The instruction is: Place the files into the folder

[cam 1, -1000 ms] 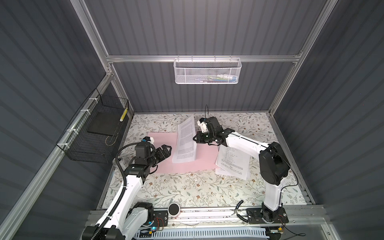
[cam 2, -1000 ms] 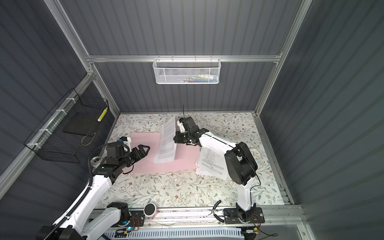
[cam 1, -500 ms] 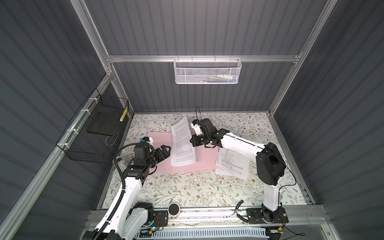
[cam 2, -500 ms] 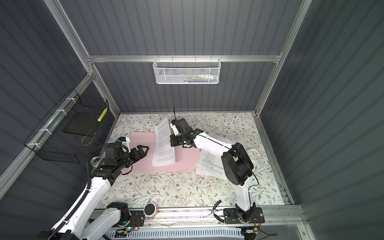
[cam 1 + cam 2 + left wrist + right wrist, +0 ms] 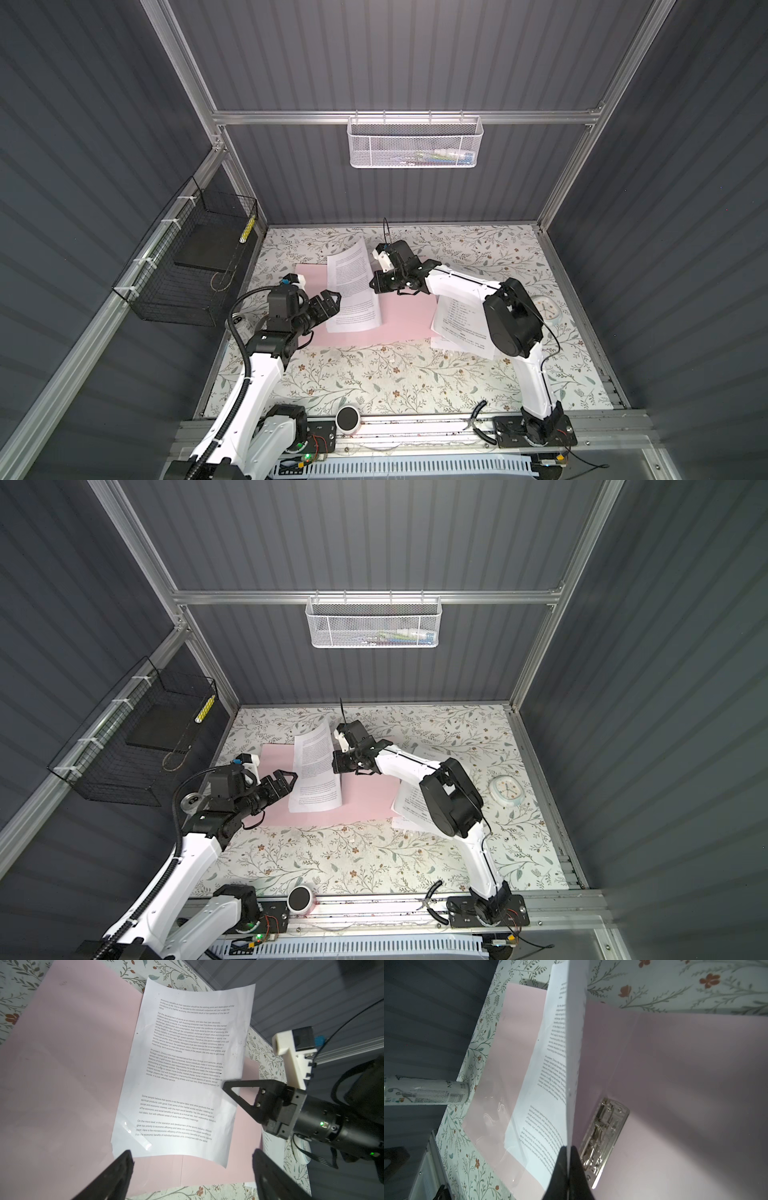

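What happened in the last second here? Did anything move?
The right fingers, shut on a printed sheet, carried it leftward and slightly toward the front, across the open pink folder. Nothing was picked up or let go. The left fingers stayed open at the sheet's left edge. The folder and the other sheets at its right stayed put.

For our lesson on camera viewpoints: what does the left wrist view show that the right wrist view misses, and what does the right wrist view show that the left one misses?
Only the left wrist view shows the sheet's whole printed face and the left end effector with its fingers apart. Only the right wrist view shows the silver clip inside the folder and a white can off to one side. Both show the right end effector shut on the sheet's edge, with the pink folder lying open on the floral table.
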### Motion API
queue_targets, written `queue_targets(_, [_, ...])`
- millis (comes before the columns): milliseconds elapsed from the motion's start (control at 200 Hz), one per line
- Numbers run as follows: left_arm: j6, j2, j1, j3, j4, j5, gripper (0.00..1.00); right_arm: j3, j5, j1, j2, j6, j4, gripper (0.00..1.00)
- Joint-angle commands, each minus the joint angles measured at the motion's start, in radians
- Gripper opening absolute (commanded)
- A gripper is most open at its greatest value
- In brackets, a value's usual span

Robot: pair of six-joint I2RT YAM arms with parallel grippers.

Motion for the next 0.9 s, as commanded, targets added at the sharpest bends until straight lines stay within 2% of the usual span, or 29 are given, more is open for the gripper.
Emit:
queue_targets(0, [0.006, 0.003, 0.008, -0.016, 0.01, 0.014, 0.9, 0.037, -0.017, 0.007, 0.005, 0.074, 0.068, 0.0])
queue_targets(205, [0.0, 0.0, 0.008, -0.026, 0.01, 0.013, 0.9, 0.022, -0.017, 0.025, 0.024, 0.166, 0.146, 0.0])
queue_targets(345, [0.003, -0.001, 0.01, -0.026, 0.004, 0.013, 0.9, 0.062, -0.07, 0.042, 0.066, 0.182, 0.146, 0.0])
queue_targets(650, [0.008, -0.008, 0.01, -0.025, -0.016, 0.006, 0.9, 0.131, -0.109, 0.067, 0.14, 0.227, 0.17, 0.0])
queue_targets(896, [0.019, -0.016, 0.01, -0.01, -0.042, -0.006, 0.9, 0.127, -0.11, 0.078, 0.167, 0.269, 0.194, 0.0])
